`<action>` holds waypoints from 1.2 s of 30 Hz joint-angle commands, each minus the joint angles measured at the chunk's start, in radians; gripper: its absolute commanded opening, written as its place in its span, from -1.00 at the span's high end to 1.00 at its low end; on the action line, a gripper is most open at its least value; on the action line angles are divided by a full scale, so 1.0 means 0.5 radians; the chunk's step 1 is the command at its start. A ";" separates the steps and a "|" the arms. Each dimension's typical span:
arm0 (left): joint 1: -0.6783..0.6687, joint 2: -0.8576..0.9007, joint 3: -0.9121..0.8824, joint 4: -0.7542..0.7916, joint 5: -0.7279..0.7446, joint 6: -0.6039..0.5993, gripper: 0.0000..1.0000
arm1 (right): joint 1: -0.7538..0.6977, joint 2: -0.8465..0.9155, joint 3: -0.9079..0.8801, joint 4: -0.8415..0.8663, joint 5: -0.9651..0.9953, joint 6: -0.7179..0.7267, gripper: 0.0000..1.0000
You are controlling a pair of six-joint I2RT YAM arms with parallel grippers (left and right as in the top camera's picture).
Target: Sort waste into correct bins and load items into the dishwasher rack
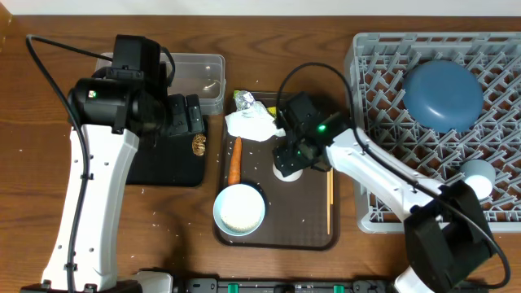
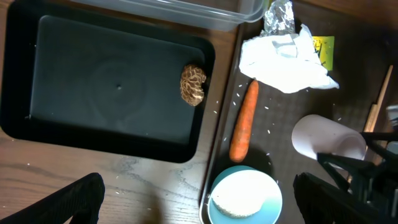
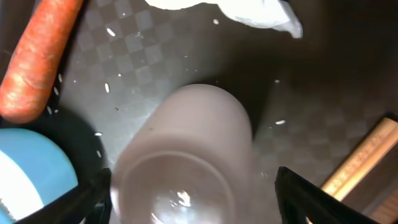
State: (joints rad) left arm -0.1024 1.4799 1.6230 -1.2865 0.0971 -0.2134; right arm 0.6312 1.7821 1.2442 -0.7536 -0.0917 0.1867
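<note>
On wooden table [image 1: 24,203], brown tray [image 1: 301,207], left jaws spread, right jaws spread astride pink cup [image 3: 186,143]

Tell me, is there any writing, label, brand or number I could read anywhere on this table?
No legible text anywhere.
The yellow-green wrapper, peeking out from behind the crumpled white napkin, seems to carry small dark marks: too small and blurred to read.
</note>
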 commanded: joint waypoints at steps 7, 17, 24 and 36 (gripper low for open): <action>0.006 0.002 0.035 -0.023 -0.024 -0.027 -0.95 | 0.082 -0.015 0.026 -0.018 0.165 0.021 0.48; 0.006 0.002 0.035 -0.022 -0.024 -0.027 -0.96 | -0.206 -0.583 0.165 -0.279 0.387 0.091 0.41; 0.006 0.002 0.035 -0.023 -0.024 -0.027 -0.96 | -0.822 -1.028 0.170 -0.472 0.622 0.089 0.40; 0.006 0.002 0.035 -0.022 -0.024 -0.027 -0.96 | -2.229 -1.013 0.170 -0.412 0.547 0.182 0.36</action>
State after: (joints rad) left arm -0.1024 1.4799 1.6230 -1.2942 0.0971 -0.2138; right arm -0.3897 1.2526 1.3193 -0.9840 0.2211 0.2497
